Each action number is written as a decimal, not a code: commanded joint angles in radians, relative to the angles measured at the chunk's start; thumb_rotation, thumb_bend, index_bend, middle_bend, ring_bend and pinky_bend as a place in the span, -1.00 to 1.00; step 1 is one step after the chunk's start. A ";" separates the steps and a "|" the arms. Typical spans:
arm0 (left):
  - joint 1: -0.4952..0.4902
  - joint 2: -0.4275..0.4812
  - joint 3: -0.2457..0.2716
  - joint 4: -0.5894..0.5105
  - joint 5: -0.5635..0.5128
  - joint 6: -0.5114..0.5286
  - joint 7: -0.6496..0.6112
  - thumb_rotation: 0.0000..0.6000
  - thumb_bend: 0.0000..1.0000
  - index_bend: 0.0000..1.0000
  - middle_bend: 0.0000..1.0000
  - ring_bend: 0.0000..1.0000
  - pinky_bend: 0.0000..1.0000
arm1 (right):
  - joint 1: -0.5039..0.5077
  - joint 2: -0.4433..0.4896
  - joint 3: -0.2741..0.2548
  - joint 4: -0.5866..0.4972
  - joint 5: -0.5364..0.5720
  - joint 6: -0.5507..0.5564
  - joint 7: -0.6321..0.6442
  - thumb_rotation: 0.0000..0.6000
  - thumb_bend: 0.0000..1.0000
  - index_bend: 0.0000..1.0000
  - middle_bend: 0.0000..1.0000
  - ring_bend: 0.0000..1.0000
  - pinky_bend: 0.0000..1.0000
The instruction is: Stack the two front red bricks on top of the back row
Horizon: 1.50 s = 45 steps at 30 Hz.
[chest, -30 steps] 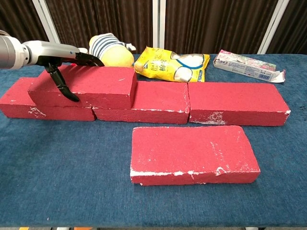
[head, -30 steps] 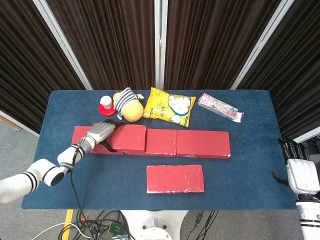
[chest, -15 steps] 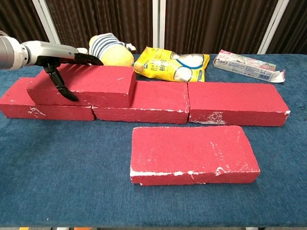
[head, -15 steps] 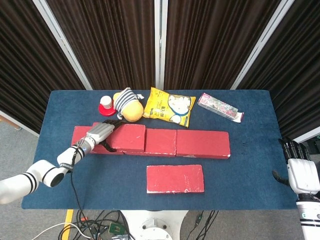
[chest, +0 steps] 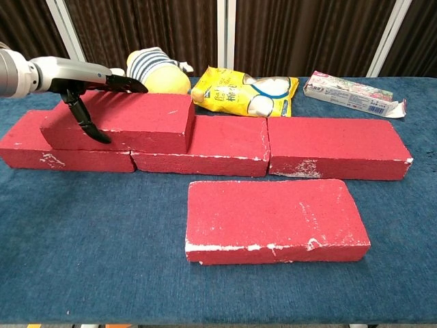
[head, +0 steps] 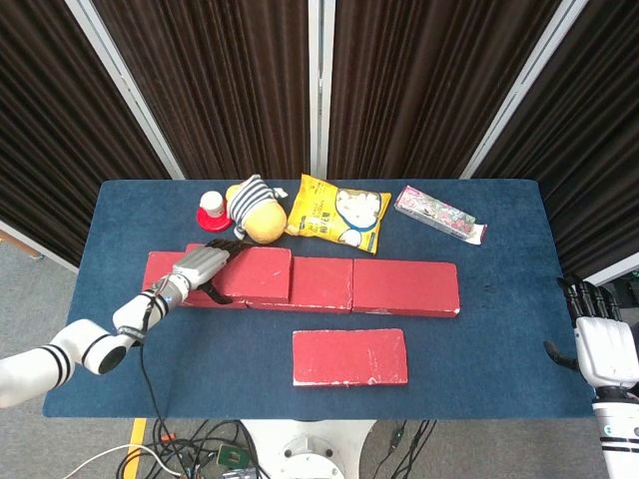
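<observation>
The left hand (chest: 75,85) grips the top brick (chest: 123,123) at its left end – it sits on the back row (chest: 273,147), over the left two. Best to square it before letting go. The front brick (chest: 276,219) waits; the right hand (head: 599,339) idles open.

Head view looks steeply down; chest view, seemingly nearer, shares bricks (head: 300,282).

Left arm: enters from 8 o'clock in head view, forearm reaching toward 1 o'clock. Left robot hand (chest: 85,85): thumb down on near side, fingers (chest: 126,85) extended flat on far side, clamped across stacked brick (chest: 123,123). Right robot hand (head: 599,339): at 4 o'clock, upright, fingers apart, holding nothing.
</observation>
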 commanded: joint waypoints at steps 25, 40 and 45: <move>-0.003 0.025 0.001 -0.032 -0.012 -0.008 0.019 1.00 -0.75 -0.94 -1.00 -1.00 -1.00 | 0.002 -0.002 0.002 -0.002 0.000 0.001 0.001 1.00 -0.69 -1.00 -1.00 -1.00 -1.00; -0.007 0.029 0.003 -0.037 -0.006 -0.014 0.021 1.00 -0.75 -0.94 -0.87 -1.00 -1.00 | 0.001 0.002 0.002 -0.010 0.009 0.000 -0.006 1.00 -0.68 -1.00 -1.00 -1.00 -1.00; -0.007 0.032 0.003 -0.039 -0.005 -0.014 0.019 1.00 -0.75 -0.94 -0.81 -1.00 -1.00 | 0.001 0.000 0.002 -0.006 0.012 -0.002 -0.003 1.00 -0.68 -1.00 -1.00 -1.00 -1.00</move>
